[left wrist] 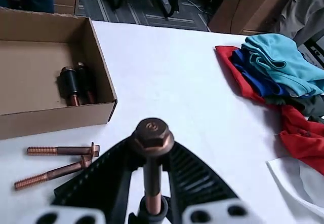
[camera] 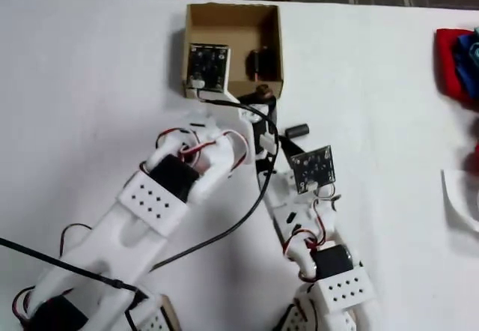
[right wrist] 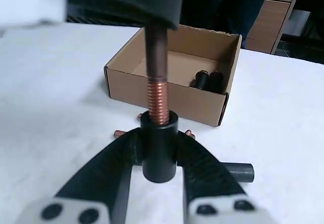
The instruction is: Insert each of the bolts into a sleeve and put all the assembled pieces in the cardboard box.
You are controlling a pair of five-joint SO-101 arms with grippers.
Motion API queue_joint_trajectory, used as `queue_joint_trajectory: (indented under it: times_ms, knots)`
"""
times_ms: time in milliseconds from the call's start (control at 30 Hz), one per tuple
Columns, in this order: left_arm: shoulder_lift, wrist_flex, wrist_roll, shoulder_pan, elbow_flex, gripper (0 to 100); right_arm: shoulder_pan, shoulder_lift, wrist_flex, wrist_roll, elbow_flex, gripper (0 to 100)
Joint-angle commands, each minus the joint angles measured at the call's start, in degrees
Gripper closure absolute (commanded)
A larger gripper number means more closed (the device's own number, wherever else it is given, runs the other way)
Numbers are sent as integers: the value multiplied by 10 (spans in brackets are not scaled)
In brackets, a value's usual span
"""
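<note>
My left gripper is shut on a copper bolt, held by the shaft just under its hex head. The bolt's threaded end sits in the mouth of a black sleeve, which my right gripper is shut on. Both grippers meet just in front of the cardboard box. Two assembled pieces lie inside the box. Two loose bolts lie on the table in front of it. A spare black sleeve lies beside my right gripper, and the same sleeve shows from above.
A pile of red, blue and teal cloths lies at the table's right edge, the same cloths showing in the high view. A white sheet lies below them. A black cable runs across the table between the arms.
</note>
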Motion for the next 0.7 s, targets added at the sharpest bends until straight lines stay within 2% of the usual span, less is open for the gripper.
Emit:
queue_joint_trajectory:
  times_ms: [0, 300, 400, 533, 667]
  knots:
    - [2, -4, -37, 14, -1, 973, 6, -18, -10, -4, -7, 975]
    - [53, -4, -53, 18, -7, 971, 7, -18, -10, -4, -8, 975]
    - [51, -3, -53, 16, -9, 909, 7, -18, -10, -4, -8, 975]
    - [51, 87, -49, 15, -58, 784, 7, -18, -10, -4, -8, 975]
    - [51, 159, -49, 12, -120, 771, 7, -17, -10, -4, -8, 975]
